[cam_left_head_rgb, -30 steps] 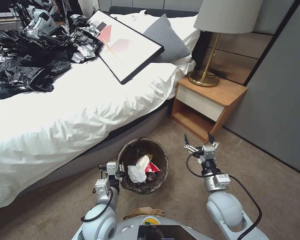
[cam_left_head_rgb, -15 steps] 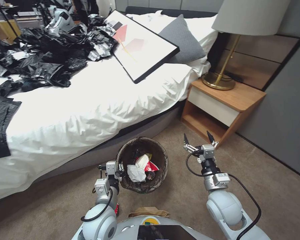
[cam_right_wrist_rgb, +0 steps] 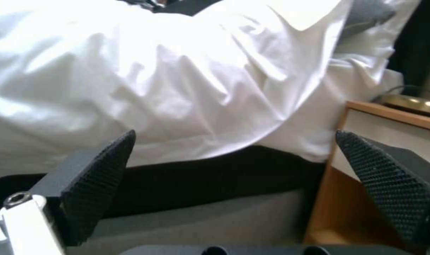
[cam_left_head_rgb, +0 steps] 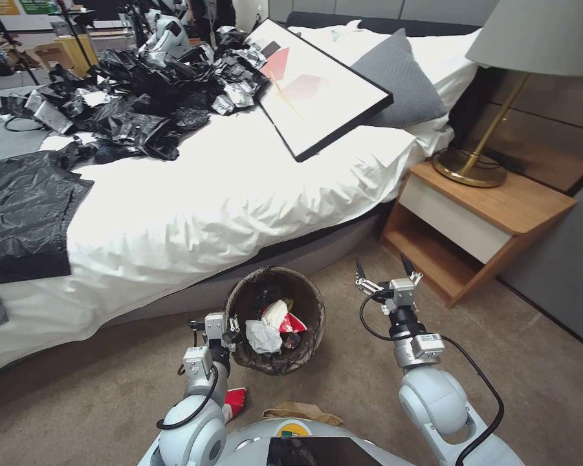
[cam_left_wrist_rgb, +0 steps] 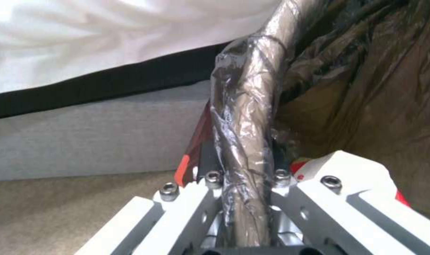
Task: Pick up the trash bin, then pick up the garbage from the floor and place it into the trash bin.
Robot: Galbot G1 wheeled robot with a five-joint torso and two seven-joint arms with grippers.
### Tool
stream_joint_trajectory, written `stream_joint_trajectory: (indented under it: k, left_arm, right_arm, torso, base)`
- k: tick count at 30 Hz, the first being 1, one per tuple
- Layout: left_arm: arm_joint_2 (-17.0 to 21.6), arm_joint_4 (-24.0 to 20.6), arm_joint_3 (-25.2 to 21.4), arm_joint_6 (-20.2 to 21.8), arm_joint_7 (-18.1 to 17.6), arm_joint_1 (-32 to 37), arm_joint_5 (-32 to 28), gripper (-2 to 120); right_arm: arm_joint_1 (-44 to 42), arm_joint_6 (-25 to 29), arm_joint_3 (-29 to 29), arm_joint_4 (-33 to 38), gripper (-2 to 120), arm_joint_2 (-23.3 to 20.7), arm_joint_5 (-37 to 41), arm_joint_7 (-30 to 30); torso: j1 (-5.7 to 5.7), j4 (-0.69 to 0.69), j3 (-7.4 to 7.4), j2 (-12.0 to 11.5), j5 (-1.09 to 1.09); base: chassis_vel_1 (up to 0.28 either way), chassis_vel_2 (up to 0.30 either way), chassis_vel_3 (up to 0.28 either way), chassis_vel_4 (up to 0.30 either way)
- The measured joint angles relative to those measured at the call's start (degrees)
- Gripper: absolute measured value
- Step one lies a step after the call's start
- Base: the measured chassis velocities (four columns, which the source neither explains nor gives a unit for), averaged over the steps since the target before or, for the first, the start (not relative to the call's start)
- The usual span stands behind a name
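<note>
My head camera has swung left since a second ago: the bed [cam_left_head_rgb: 226,194] and nightstand [cam_left_head_rgb: 479,226] have slid rightward in my view, more black sheeting [cam_left_head_rgb: 26,213] shows on the near left of the mattress, and a red-and-white packet [cam_left_head_rgb: 235,402] has come into sight on the carpet. The bin [cam_left_head_rgb: 275,320] and both arms sit in the same spots before me, so the things themselves have not moved against the robot.

I have the bin upright, mouth facing up, its axis vertical, held off the carpet just in front of the bed's grey base. The left gripper [cam_left_head_rgb: 230,336] is clamped on the bin's near left rim; from the left wrist I see the liner-wrapped rim [cam_left_wrist_rgb: 245,141] running straight up between the fingers [cam_left_wrist_rgb: 200,159]. Inside the bin lie white paper [cam_left_head_rgb: 264,336] and a red wrapper [cam_left_head_rgb: 296,323].

The right gripper [cam_left_head_rgb: 382,275] hangs to the right of the bin, apart from it, fingers spread wide and holding nothing; from its wrist the two dark pads [cam_right_wrist_rgb: 101,170] frame the bed.

A brown paper bag [cam_left_head_rgb: 302,411] lies on the carpet on my side of the bin, close to my base, with the packet just left of it.
</note>
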Motion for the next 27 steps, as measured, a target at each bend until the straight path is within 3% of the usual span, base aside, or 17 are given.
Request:
stream_joint_trajectory:
  k: [27]
  left_arm:
    - [-0.24, 0.35, 0.12, 0.15, -0.38, -0.44, -0.31, 2]
  right_arm:
    - [0.56, -0.18, -0.69, -0.2, 100, -0.07, 0.07, 0.32]
  torso:
    - [0.0, -0.01, 0.0, 0.0, 0.0]
  base:
    - [0.009, 0.006, 0.008, 0.009]
